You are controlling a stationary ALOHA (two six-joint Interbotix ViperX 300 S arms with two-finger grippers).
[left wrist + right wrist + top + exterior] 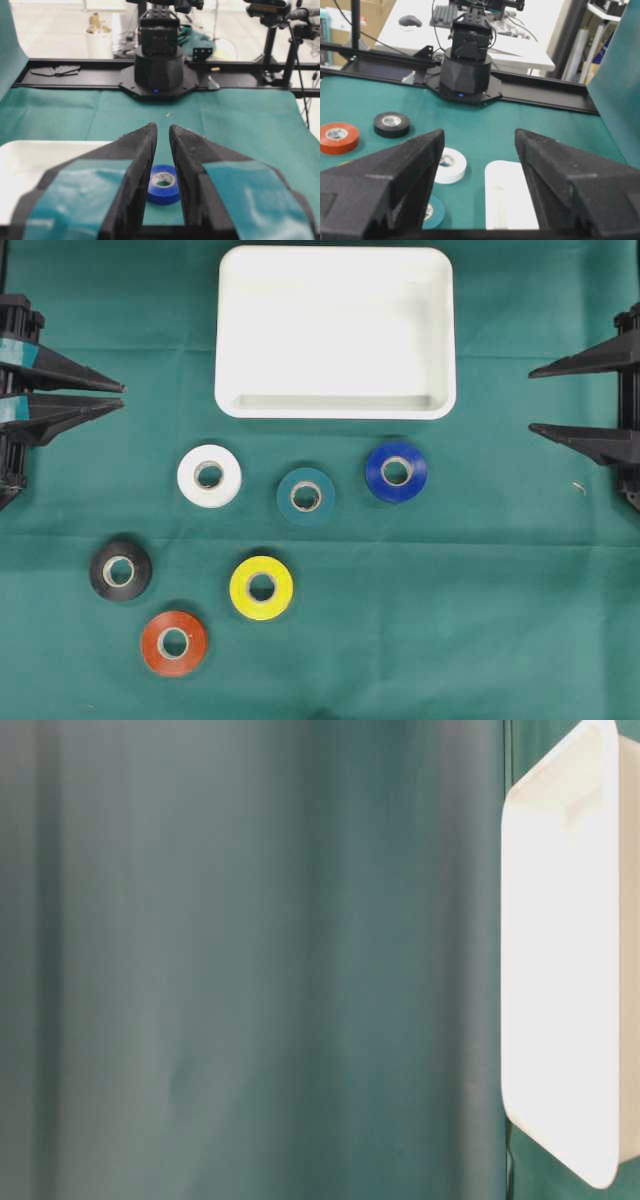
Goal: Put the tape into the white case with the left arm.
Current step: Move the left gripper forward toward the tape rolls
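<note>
Six small round rolls of tape lie flat on the green cloth, in front of the shallow white plastic case [335, 332], none in it yet. The white roll [209, 476] is nearest the left gripper [122, 397], whose teal-banded fingers are almost shut and hold nothing. The right gripper [530, 398] stands wide open, empty. A roll looks light, stiff and smooth. Pinch it across its rim, or through the hole.

Left gripper [122, 396] at left edge of overhead view, teal-banded fingers [60, 365] nearly closed, pointing right, right gripper [530, 399] at right edge, jaws spread wide, pointing left, both empty
</note>
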